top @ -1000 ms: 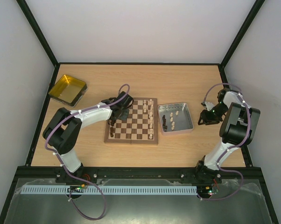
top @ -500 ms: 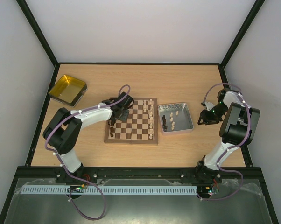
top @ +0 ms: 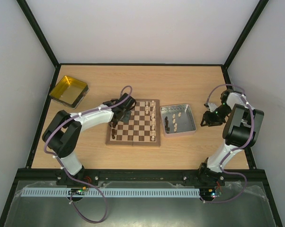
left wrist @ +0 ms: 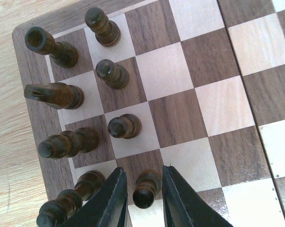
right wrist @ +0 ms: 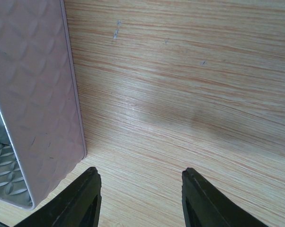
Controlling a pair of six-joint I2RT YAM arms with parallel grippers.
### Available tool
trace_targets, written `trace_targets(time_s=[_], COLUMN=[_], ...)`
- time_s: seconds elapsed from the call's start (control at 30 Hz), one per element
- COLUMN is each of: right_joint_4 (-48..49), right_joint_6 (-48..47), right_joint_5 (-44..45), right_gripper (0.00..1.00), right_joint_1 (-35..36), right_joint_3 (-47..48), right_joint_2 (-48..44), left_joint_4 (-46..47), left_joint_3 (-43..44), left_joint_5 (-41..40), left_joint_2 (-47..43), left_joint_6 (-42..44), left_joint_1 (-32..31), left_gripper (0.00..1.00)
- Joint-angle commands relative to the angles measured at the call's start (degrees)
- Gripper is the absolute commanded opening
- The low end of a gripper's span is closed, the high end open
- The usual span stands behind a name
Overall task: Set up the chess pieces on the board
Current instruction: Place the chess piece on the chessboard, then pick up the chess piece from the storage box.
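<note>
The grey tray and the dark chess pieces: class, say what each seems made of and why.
Grey tray: likely thin metal, matt, with an embossed diamond pattern on its wall. Dark chess pieces: apparently turned wood, glossy brown, with highlights on rounded heads.

**Board** (left wrist: 178, 118): wood, dark and pale squares with visible grain, smooth satin finish.
**Chess pieces** (left wrist: 125, 126): turned dark wood, varnished, with glossy highlights on the heads.
**Table** (right wrist: 180, 94): pale wood-grain surface, smooth, low sheen, a few small scuffs.
**Metal tray** (right wrist: 33, 94): thin silvery sheet embossed with a diamond pattern, dull on the outer wall and brighter inside.
**Yellow tray** (top: 69, 91): shiny amber inside, dark rim; material unclear.
**Left gripper** (left wrist: 143, 171) and **right gripper** (right wrist: 140, 171): black fingers (left wrist: 111, 203), matt and plastic-looking.
</note>
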Motion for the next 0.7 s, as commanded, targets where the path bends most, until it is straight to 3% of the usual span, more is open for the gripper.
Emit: trace_targets(time_s=[0.0, 0.33, 0.43, 0.67], right_joint_4=[-1.89, -0.38, 1.38, -5.44], right_joint_6=[0.61, 3.66, 4.76, 4.28], right_joint_5=[1.11, 4.06, 6.37, 3.25], right_gripper=[0.47, 0.47, 0.46, 0.46], right_joint_1=[-0.38, -0.47, -0.21, 1.91], right_joint_3=[2.39, 4.59, 4.92, 12.74], right_joint_2=[-0.15, -3.66, -7.49, -10.79], left_joint_4=[-1.47, -4.94, -6.59, -9.39], left_joint_3=[0.96, 6.54, 11.18, 27.21], left_joint_5=[-2.02, -4.83, -5.37, -1.31], left_joint_2=[-2.74, -5.1, -3.86, 6.17], left_joint_6=[-0.08, 0.77, 1.37, 3.18], left_joint_1=[-0.96, -4.85, -8.27, -13.47], left_gripper=[0.24, 0.31, 0.3, 0.23])
